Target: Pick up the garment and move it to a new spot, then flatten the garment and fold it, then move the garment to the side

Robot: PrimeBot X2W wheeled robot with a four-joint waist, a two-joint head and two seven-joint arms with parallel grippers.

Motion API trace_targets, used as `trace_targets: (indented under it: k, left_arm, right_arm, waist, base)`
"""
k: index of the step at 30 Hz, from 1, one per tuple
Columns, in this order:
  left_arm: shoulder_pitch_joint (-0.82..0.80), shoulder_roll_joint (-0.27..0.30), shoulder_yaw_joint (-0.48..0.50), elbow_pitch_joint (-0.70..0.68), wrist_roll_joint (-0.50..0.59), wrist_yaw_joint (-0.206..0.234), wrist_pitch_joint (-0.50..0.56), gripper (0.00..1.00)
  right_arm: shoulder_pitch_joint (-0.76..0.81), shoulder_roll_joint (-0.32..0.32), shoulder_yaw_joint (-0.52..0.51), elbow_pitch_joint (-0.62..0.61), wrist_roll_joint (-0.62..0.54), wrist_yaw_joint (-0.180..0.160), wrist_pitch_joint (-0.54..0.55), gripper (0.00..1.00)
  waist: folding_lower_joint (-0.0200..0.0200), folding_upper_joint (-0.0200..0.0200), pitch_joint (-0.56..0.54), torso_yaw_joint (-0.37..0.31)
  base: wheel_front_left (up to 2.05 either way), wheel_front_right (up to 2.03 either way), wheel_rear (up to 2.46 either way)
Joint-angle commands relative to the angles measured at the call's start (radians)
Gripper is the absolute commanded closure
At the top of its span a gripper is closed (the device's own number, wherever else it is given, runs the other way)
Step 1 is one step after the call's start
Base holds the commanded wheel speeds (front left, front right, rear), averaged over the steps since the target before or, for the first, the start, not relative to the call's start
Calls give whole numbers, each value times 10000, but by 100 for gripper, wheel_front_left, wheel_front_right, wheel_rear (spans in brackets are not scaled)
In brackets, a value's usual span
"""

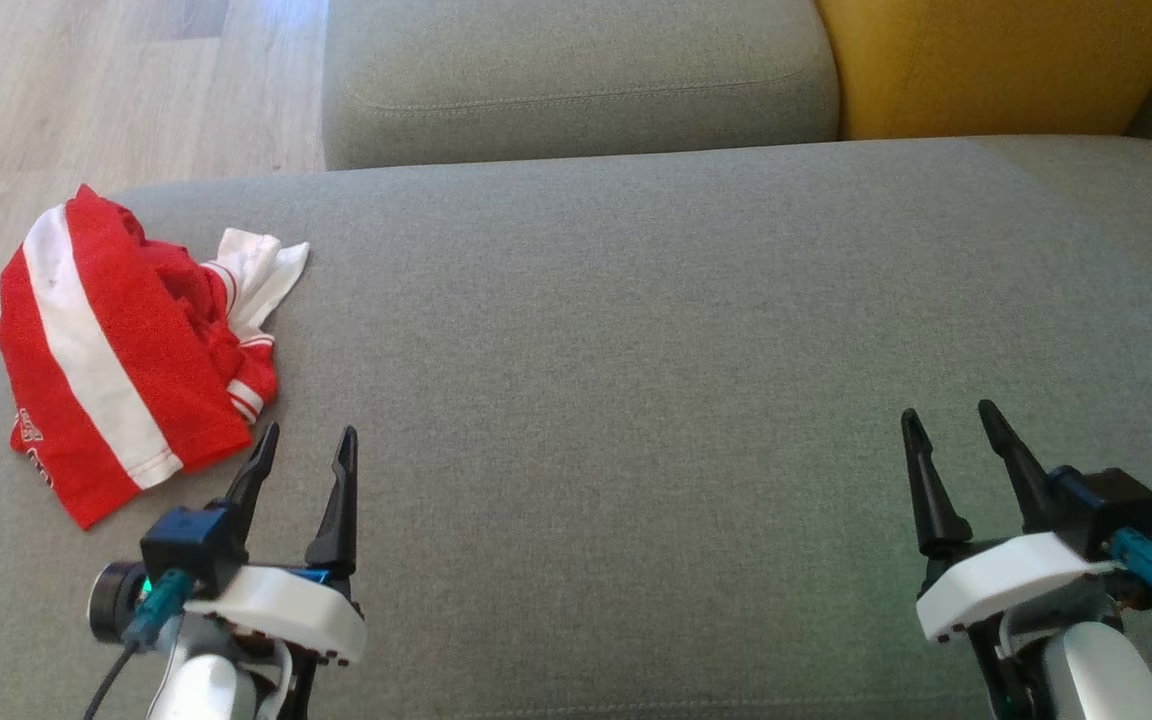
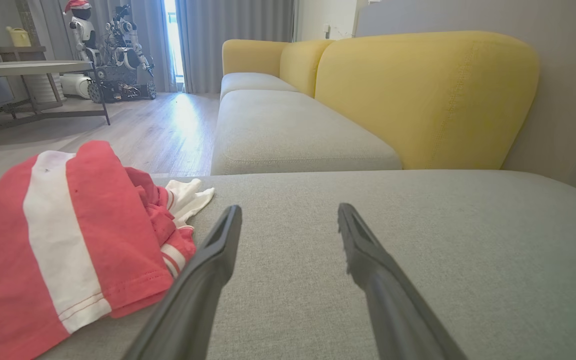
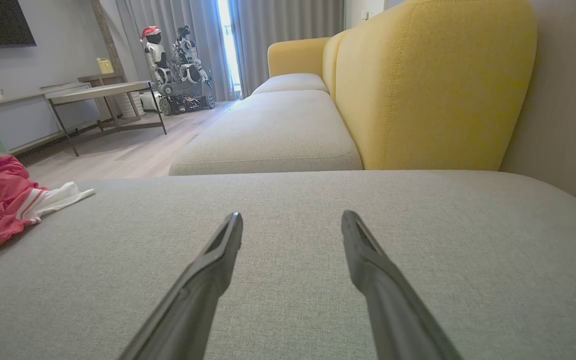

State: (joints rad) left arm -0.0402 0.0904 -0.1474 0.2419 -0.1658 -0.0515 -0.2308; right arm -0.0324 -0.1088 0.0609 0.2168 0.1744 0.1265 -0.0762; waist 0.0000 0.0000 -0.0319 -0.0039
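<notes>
A red garment (image 1: 126,345) with a broad white stripe lies crumpled at the left end of the grey sofa cushion (image 1: 636,330), a white sleeve poking out toward the middle. In the left wrist view the garment (image 2: 78,235) lies just left of my fingers. My left gripper (image 1: 306,440) stands open just right of the garment's near hem, nothing between its fingers. Far to the right, my right gripper (image 1: 951,415) is open over bare cushion. The right wrist view catches the garment (image 3: 3,205) at its left edge, well away from the right gripper (image 3: 292,225).
A second grey seat cushion (image 1: 576,80) and a yellow backrest (image 1: 996,65) lie beyond. Wooden floor (image 1: 116,90) drops off past the cushion's left edge. In the room stand a low table (image 2: 33,70) and another wheeled robot (image 2: 113,55).
</notes>
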Motion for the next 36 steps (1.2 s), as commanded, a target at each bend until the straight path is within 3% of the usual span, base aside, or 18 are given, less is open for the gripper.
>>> trace_targets:
  k: [1, 6, 22, 36]
  left_arm:
    - [-293, 172, 293, -261, 313, 73, -150, 0]
    - [-299, 83, 405, -96, 615, 114, -297, 0]
    - [-351, -104, 771, 217, 242, 73, -310, 0]
    - [-381, -172, 855, 323, 295, 55, -310, 0]
  right_arm:
    - [-457, -82, 264, -308, -327, 41, -87, 0]
    - [-454, -40, 256, -281, -750, 42, -78, 0]
    - [-408, 292, -52, -195, 35, 42, 2, 0]
    - [-411, 281, -51, -154, 2, 42, -14, 0]
  waist:
    - [0, 0, -3, -4]
    - [0, 0, -3, -6]
    - [0, 0, 27, -6]
    - [0, 0, 55, 38]
  base:
    - [0, 0, 0]
    - [0, 0, 0]
    - [0, 0, 0]
    - [0, 0, 0]
